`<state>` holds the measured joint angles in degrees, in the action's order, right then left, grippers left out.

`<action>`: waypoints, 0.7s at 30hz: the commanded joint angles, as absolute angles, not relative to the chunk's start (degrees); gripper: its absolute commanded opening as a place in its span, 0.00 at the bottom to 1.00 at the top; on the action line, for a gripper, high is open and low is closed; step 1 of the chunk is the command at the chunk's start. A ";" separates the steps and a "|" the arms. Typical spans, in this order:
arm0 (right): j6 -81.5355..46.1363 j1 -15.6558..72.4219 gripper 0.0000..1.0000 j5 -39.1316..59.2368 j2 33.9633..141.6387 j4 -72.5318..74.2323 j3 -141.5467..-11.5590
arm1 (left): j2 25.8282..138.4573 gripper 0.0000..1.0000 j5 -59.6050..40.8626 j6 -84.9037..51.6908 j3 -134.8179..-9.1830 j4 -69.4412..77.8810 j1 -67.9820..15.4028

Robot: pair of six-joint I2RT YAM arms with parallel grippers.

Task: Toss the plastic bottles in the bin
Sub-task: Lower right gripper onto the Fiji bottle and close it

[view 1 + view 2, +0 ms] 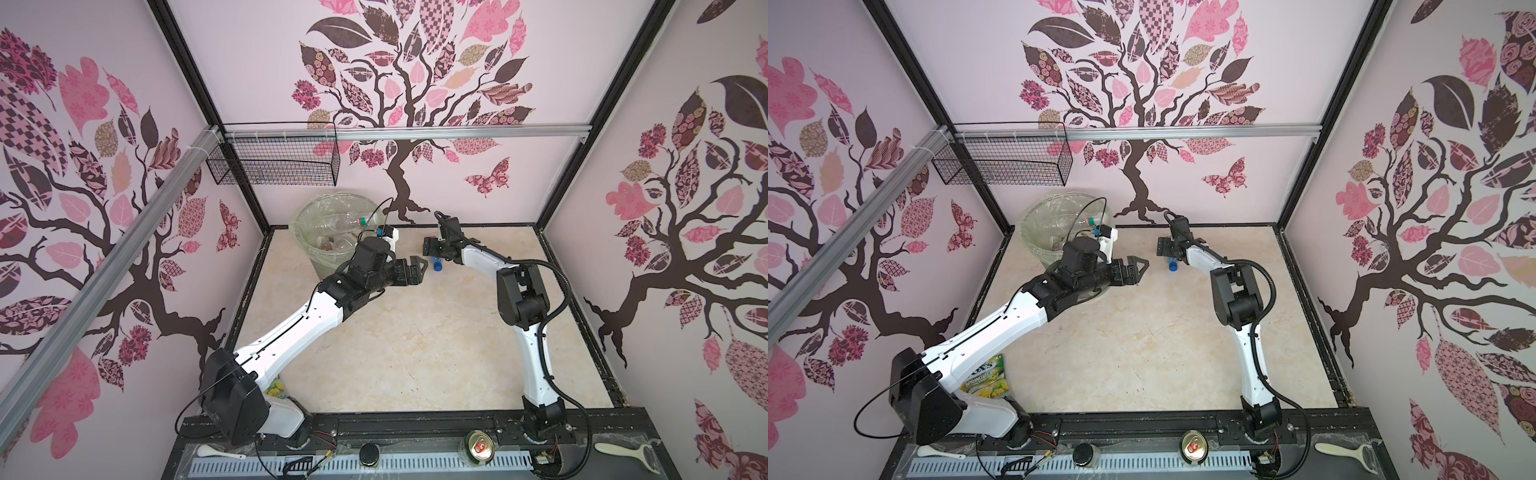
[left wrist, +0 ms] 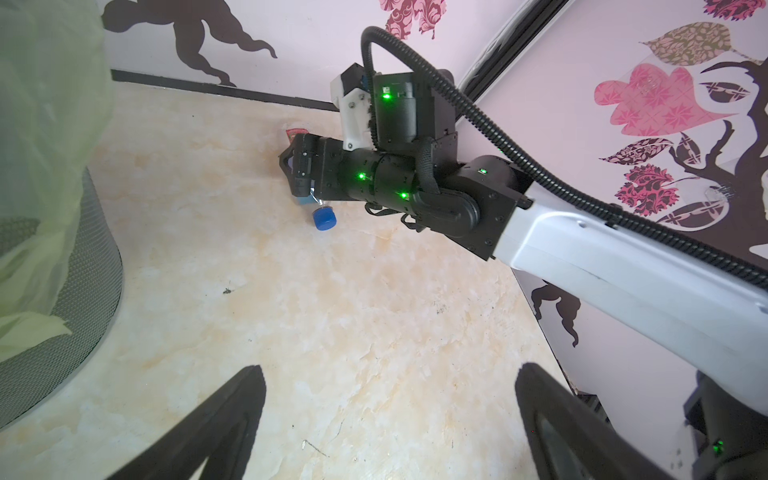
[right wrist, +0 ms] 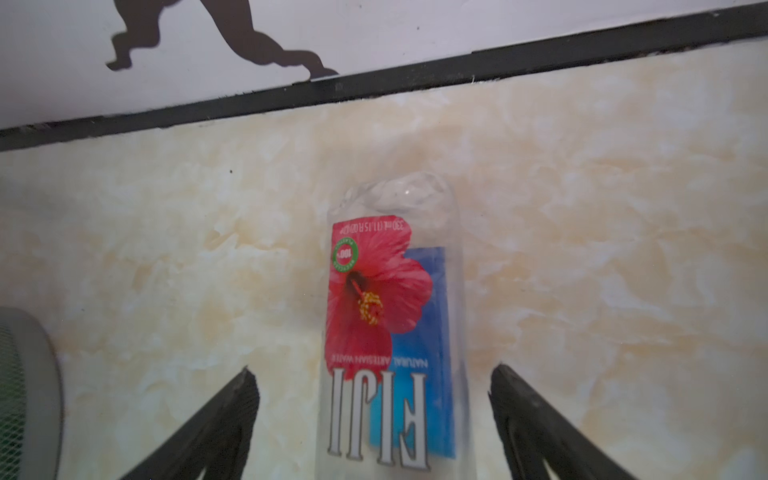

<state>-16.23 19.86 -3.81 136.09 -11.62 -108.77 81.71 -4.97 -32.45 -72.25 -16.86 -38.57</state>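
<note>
Beside the bin [image 1: 303, 232] the left gripper [image 1: 417, 270] hangs, fingers wide and empty. Farther from the bin, the right gripper's [image 3: 373, 370] fingers straddle the bottle [image 3: 395, 316] lying on the table [image 3: 582, 249], not touching; an off-centre squeeze could squirt it away.

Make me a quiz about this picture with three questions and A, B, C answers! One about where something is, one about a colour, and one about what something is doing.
1. Where does the bin stand?
A) in the far left corner of the table, below the hanging wire basket
B) in the middle of the table
C) on the front rail

2. What colour is the cap of the bottle lying on the table?
A) red
B) blue
C) yellow

3. How is the left tool?
A) shut on a bottle
B) inside the bin
C) open and empty

Answers:
1 A: both top views show it in that corner.
2 B: the left wrist view shows a blue cap.
3 C: its fingers stand wide apart with only table between them.
</note>
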 commanded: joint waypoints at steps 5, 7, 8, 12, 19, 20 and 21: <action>-12.62 21.18 0.74 -9.95 138.96 -16.22 -110.82 | 81.94 0.98 -3.69 -33.12 -71.38 -17.57 -38.59; -11.87 21.18 0.66 -10.76 138.75 -16.89 -110.50 | 82.05 0.98 -3.69 -33.30 -71.59 -17.82 -38.63; -11.75 21.18 0.61 -11.05 138.21 -16.81 -109.73 | 81.98 0.98 -3.69 -33.44 -71.62 -17.89 -38.59; -12.34 21.18 0.52 -10.50 132.28 -11.52 -100.86 | 81.49 0.98 -3.53 -34.27 -71.43 -18.52 -38.61; -16.20 21.10 0.52 -2.52 118.41 -7.52 -85.32 | 82.78 0.98 -2.77 -36.06 -74.11 -21.31 -38.60; -16.87 21.14 0.52 -1.22 116.45 -6.94 -83.15 | 83.43 0.98 -2.77 -36.04 -75.22 -22.25 -38.61; -17.82 21.18 0.52 0.23 113.98 -6.66 -80.62 | 84.10 0.98 -2.57 -36.27 -76.20 -23.01 -38.60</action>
